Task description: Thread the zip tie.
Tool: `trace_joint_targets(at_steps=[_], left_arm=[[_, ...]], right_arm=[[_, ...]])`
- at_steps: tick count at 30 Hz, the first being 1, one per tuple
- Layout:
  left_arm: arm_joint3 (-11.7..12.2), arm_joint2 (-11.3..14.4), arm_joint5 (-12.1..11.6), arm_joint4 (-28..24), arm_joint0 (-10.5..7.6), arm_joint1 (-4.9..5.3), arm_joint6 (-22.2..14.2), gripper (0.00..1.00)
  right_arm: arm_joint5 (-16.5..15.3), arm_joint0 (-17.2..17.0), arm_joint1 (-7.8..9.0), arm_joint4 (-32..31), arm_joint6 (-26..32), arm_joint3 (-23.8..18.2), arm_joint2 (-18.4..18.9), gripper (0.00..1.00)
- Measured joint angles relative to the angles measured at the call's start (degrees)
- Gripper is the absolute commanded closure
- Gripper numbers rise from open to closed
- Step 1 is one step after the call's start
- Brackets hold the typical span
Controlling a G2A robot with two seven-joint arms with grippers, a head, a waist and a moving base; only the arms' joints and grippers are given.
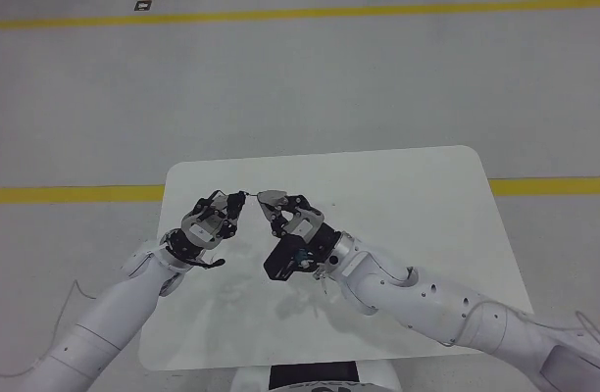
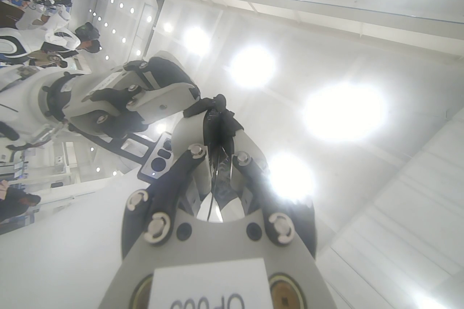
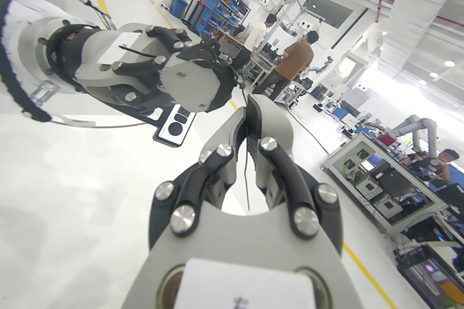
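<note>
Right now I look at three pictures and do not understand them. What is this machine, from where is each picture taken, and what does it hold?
It is a robot with two arms, working over a white table. One picture looks down from above the arms. The other two come from a camera on each wrist, looking along that arm's end effector. The left end effector and the right end effector meet above the table, both shut on a thin black zip tie. Whether it is already threaded, I cannot tell.
</note>
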Motion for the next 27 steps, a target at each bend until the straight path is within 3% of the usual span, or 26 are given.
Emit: trace_joint_targets(at_steps=[9,17,27], left_arm=[[0.0,0.0,0.0,0.0,0.0,0.0,0.0,1.0],[0.0,0.0,0.0,0.0,0.0,0.0,0.0,1.0],[0.0,0.0,0.0,0.0,0.0,0.0,0.0,1.0]], right_arm=[[0.0,1.42,1.09,0.0,-0.57,0.06,-1.97,1.0],[-0.01,7.75,2.39,0.0,-2.64,0.14,-8.7,1.0],[-3.54,9.57,3.62,0.0,-0.8,-0.4,-8.93,1.0]])
